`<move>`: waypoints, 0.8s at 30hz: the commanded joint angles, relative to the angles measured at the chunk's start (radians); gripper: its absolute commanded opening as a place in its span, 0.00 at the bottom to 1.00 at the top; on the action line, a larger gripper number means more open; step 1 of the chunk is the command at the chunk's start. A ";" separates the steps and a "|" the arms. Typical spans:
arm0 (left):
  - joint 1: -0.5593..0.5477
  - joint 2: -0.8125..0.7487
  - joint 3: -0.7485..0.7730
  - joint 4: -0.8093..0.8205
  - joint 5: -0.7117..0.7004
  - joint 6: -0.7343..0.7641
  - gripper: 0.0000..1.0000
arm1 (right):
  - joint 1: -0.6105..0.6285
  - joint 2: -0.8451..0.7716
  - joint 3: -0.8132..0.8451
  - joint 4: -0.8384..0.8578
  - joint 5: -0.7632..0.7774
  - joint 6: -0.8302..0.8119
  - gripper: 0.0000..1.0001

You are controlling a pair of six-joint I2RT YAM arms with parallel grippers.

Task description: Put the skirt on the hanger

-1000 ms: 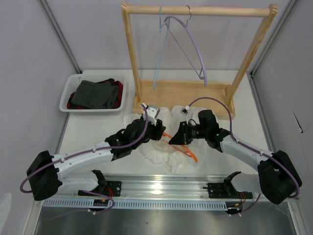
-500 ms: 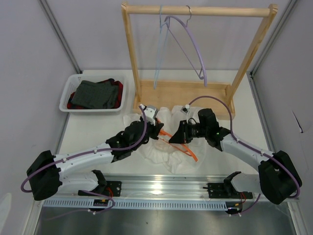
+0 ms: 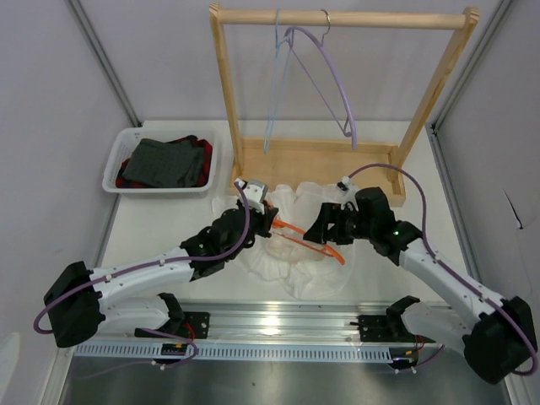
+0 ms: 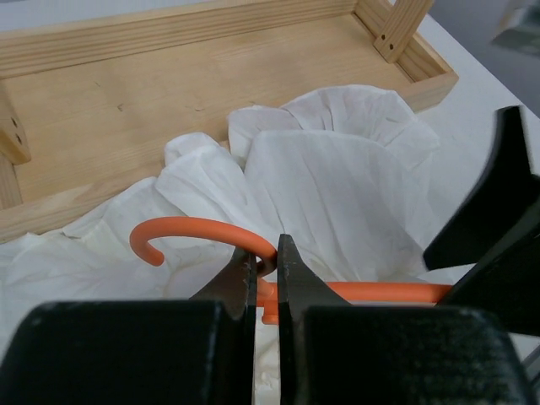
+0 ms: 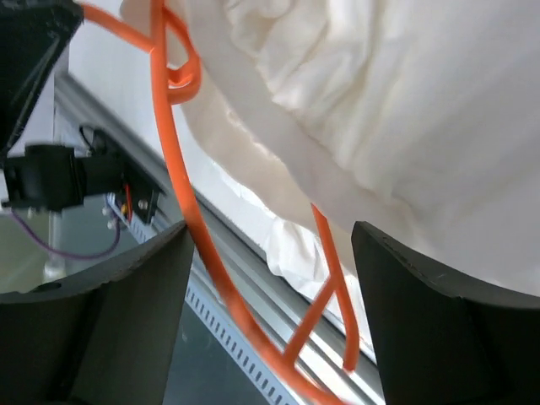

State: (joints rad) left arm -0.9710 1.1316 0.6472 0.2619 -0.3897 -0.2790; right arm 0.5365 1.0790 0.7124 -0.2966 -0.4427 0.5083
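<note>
The white crinkly skirt [image 3: 283, 257] lies bunched on the table in front of the rack base. In the air over it is the orange hanger [image 3: 314, 243], slanting from upper left to lower right. My left gripper [image 3: 268, 221] is shut on the hanger's neck, just below the curved hook [image 4: 196, 231]; the pinch shows plainly in the left wrist view [image 4: 267, 274]. My right gripper [image 3: 323, 229] stands open beside the hanger's shoulder. In the right wrist view its wide-apart fingers [image 5: 114, 325] straddle the orange bar [image 5: 179, 190] without touching it, with the skirt [image 5: 388, 110] above.
The wooden rack [image 3: 337, 18] stands behind, with a lilac hanger [image 3: 333, 80] and a pale blue wire hanger [image 3: 274, 93] on its rail; its base tray [image 3: 312, 160] borders the skirt. A white basket [image 3: 118, 156] with a dark grey garment and red cloth sits at the left. A metal rail [image 3: 278, 321] runs along the near edge.
My left gripper closed on the hanger's neck. My right gripper let go of the hanger, opened wide and drew back to the right. The hanger shifted slightly.
</note>
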 commanded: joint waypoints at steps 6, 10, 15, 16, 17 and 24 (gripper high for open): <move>0.006 -0.023 -0.035 -0.039 -0.044 -0.040 0.00 | -0.122 -0.146 0.082 -0.291 0.271 0.088 0.62; 0.006 -0.020 -0.031 -0.033 -0.044 -0.040 0.00 | -0.124 -0.132 0.021 -0.271 0.239 0.114 0.45; 0.006 -0.013 -0.020 -0.038 -0.041 -0.037 0.00 | -0.069 -0.131 0.009 -0.271 0.240 0.111 0.44; 0.006 -0.012 -0.018 -0.038 -0.038 -0.037 0.00 | -0.060 -0.126 0.004 -0.266 0.237 0.102 0.44; 0.006 -0.012 -0.018 -0.036 -0.038 -0.037 0.00 | -0.038 -0.123 -0.001 -0.260 0.227 0.101 0.44; 0.006 -0.003 -0.006 -0.041 -0.038 -0.037 0.00 | 0.048 -0.077 -0.045 -0.205 0.256 0.121 0.41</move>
State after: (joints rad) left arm -0.9703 1.1126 0.6361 0.2646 -0.4168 -0.2790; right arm 0.5610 0.9764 0.6895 -0.5419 -0.2138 0.6132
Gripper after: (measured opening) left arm 0.060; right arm 0.424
